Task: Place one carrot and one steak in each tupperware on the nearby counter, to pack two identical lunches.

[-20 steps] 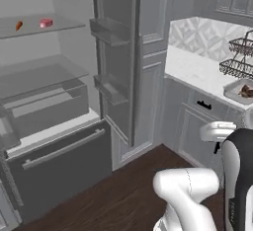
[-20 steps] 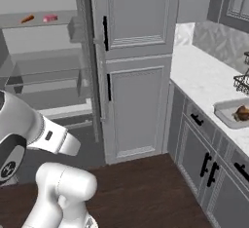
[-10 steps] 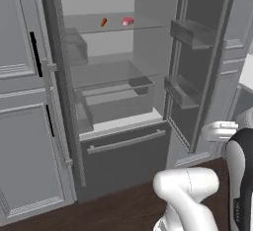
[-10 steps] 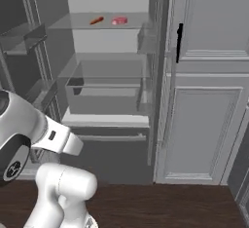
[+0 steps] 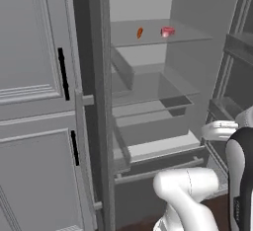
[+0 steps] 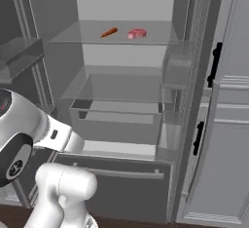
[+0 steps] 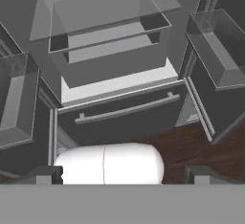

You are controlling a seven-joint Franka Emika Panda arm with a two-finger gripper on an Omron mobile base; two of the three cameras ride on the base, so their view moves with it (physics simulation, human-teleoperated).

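Observation:
One orange carrot (image 5: 140, 32) (image 6: 109, 32) lies on the top glass shelf of the open fridge. A pink-red steak (image 5: 167, 31) (image 6: 136, 34) rests just to its right on the same shelf. In the hand view my gripper (image 7: 123, 175) is open with nothing between its fingers, its dark fingertips (image 7: 45, 174) far apart at the bottom. It points down at the fridge's lower drawers, well below the shelf with the food. The tupperware and the counter are out of view.
The fridge doors stand open on both sides with clear door bins (image 7: 217, 50). A glass drawer (image 6: 116, 110) and a freezer drawer with a bar handle (image 7: 127, 109) sit below. A tall grey cabinet with black handles (image 5: 62, 72) (image 6: 214, 66) flanks the fridge. Dark wood floor (image 7: 191, 144) lies below.
The base has swung round, so the whole picture shifted: the counter with its baskets left the views and the open fridge now faces me, closer. The gripper stayed open.

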